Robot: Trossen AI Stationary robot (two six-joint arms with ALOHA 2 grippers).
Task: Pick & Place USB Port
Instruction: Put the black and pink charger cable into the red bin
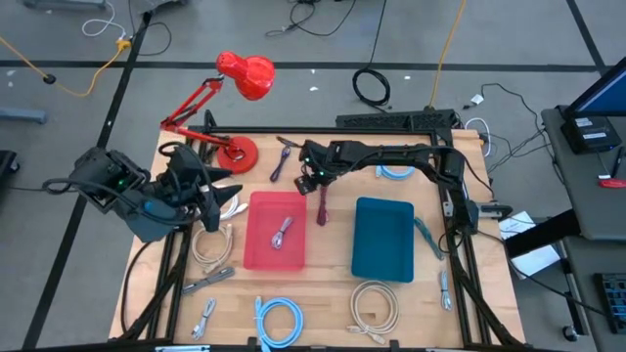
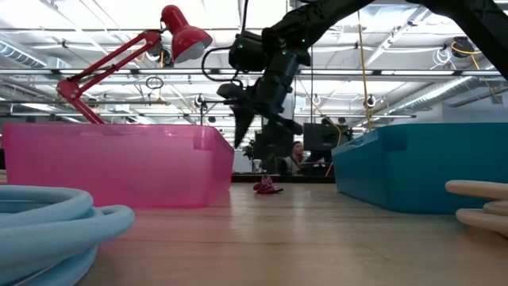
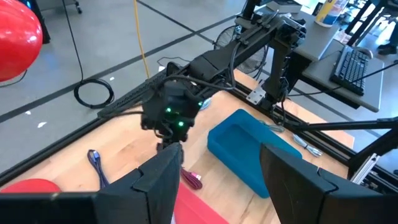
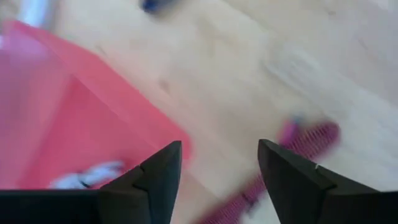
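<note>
A magenta USB cable (image 1: 322, 203) lies on the wood between the pink bin (image 1: 256, 252) and the blue bin (image 1: 383, 240); it also shows in the low view (image 2: 267, 186) and the right wrist view (image 4: 306, 138). My right gripper (image 1: 313, 180) hangs open just above the cable's far end, next to the pink bin's far right corner, clear of the table (image 2: 241, 127). A silver cable (image 1: 284, 232) rests on the pink bin's floor. My left gripper (image 1: 223, 202) waits part open, high up and to the left of the pink bin.
A red desk lamp (image 1: 240, 78) stands at the far left. A purple cable (image 1: 281, 156) lies far of the pink bin. Coiled cables sit along the near edge: blue (image 1: 279, 318), beige (image 1: 375, 305), and white (image 1: 210, 244) to the left. Bare wood shows between the bins.
</note>
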